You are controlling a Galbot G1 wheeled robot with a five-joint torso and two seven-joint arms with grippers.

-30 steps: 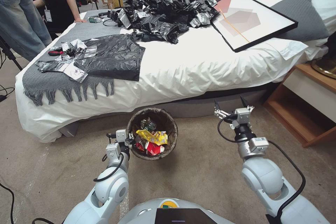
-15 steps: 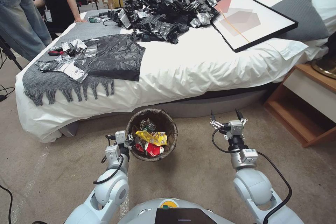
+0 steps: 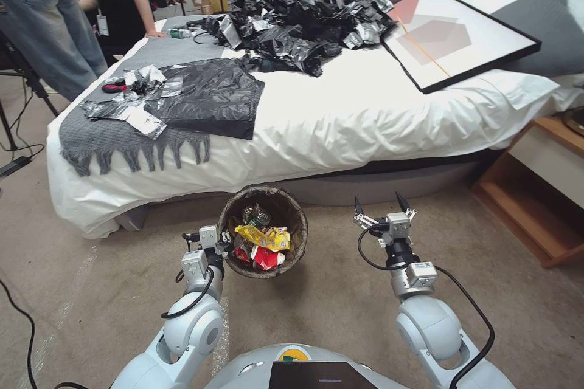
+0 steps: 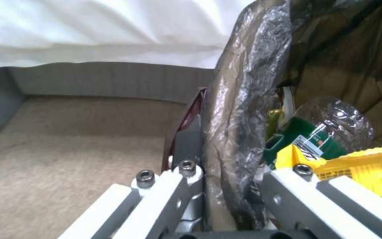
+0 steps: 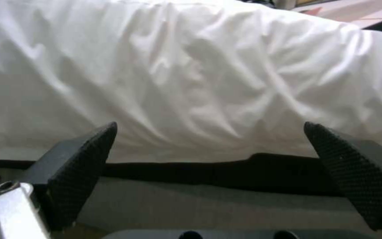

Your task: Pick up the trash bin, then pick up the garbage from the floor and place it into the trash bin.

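Right gripper (image 3: 381, 207) had pulled in nearer and leftward versus a second ago; whole head view also shifted, so the camera moved too. Bin and left arm held the same relative pose.

Left to right:
- Grey fringed blanket (image 3: 109, 134) on the bed's left end, flat black bag (image 3: 210, 97) lying on it.
- Left gripper (image 3: 224, 244) was clenched on the left rim of the trash bin (image 3: 292, 209). Left wrist view confirmed it: one finger outside the wall, the other inside, dark bag liner (image 4: 239, 109) pinched between them.
- Bin sat in front of the bed, near centre; couldn't tell if it touched the carpet (image 3: 340, 310).
- Inside the bin: yellow snack bag (image 3: 265, 237) on top, red-and-white paper cup (image 3: 265, 258) near edge, green-labelled bottle (image 4: 328, 132) toward the far side.
- Right gripper hovered just right of the bin, apart from it, fingers spread wide, nothing between them, pointed at the white bedsheet (image 5: 200, 76).
- Framed picture (image 3: 453, 30) on the bed, far right; wooden nightstand (image 3: 541, 194) at the right edge.
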